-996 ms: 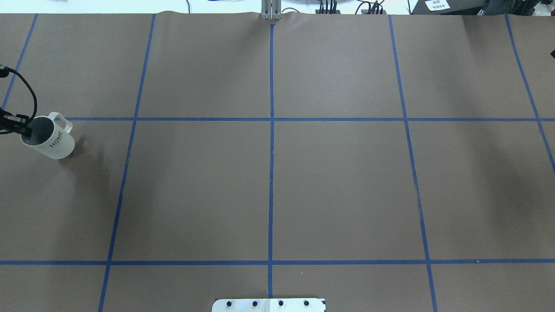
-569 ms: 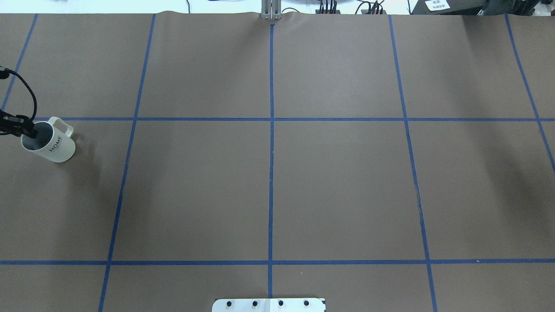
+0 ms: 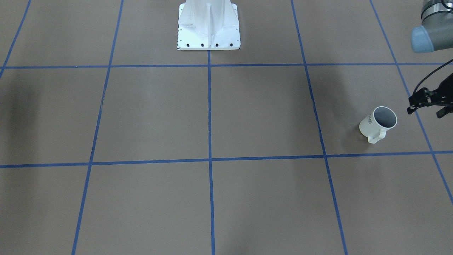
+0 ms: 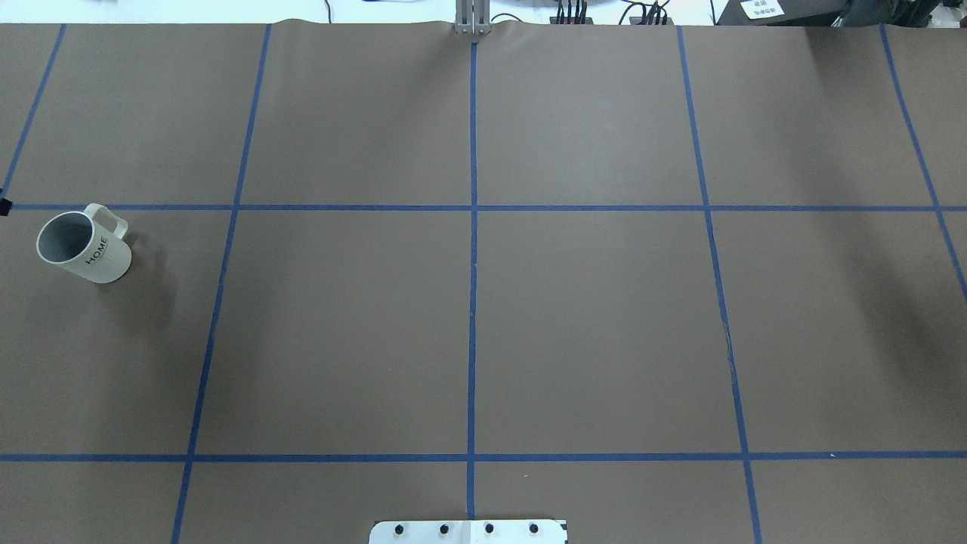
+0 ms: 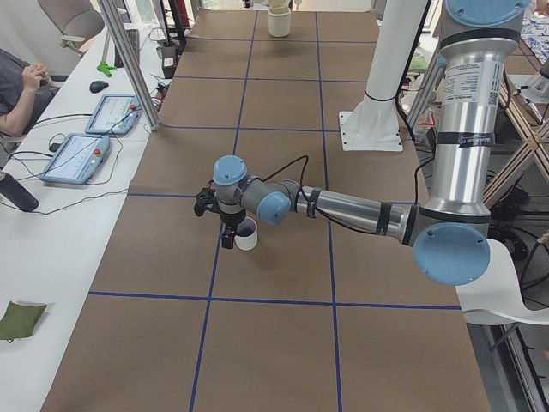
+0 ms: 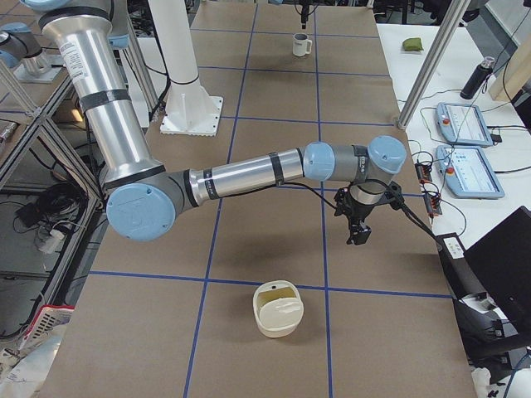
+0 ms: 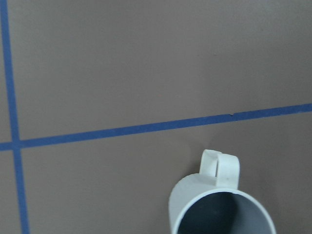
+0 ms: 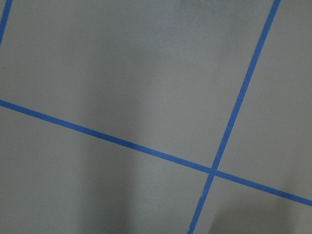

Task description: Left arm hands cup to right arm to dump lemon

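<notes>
Although my left fingers (image 3: pixel 414 103) hang spread and empty at the front view's right edge, the cup (image 3: pixel 378 123) stands mouth-up just left of them; my distant right fingers (image 6: pixel 362 234) are spread too.

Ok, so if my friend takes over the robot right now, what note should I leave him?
Left pincer: open, beside the cup, not touching it.
Right pincer: hangs near a cream tub, nothing visible in it; open.
Cup: upright on the table, on the robot's left; grey inside looks empty, no lemon visible.
Tub: something yellowish inside, maybe the lemon, unclear.
Done: perhaps the dump, since the cup looks empty.
Left: check the tub for the lemon.
</notes>
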{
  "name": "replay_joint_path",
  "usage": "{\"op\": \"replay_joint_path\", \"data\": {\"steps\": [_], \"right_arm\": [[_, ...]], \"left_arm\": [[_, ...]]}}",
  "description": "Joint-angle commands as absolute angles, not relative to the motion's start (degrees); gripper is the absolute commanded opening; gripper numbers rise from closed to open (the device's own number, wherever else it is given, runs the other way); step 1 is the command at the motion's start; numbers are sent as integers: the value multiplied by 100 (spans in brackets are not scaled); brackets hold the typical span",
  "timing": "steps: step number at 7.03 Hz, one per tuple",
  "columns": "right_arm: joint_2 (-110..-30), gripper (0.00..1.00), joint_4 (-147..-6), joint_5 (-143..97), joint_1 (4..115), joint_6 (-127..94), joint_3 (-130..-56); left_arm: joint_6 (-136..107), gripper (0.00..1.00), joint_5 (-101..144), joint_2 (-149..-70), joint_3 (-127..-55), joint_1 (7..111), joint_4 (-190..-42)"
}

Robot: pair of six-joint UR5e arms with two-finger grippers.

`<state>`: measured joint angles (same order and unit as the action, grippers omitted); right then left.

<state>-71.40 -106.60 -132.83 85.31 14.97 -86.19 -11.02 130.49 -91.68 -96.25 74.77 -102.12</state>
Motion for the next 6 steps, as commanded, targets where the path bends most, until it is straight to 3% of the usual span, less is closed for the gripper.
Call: {"op": "replay_joint_path", "data": {"steps": [1,3,6], "right_arm": [[-7381,100,-10504,-13289,8534,1486,-8631],[-7637,100,-10240,-13280,8525,1494,-8631],[-7839,100,-10230,-13228,8534,1494,-8622]], "left_arm": [[670,100,13087,-9123,-9580,8328,-9076],[1432,100,13096,-8974,-9633,8797,-8406],[1232,100,13104,-8955,-9579,9103,-8578]]}}
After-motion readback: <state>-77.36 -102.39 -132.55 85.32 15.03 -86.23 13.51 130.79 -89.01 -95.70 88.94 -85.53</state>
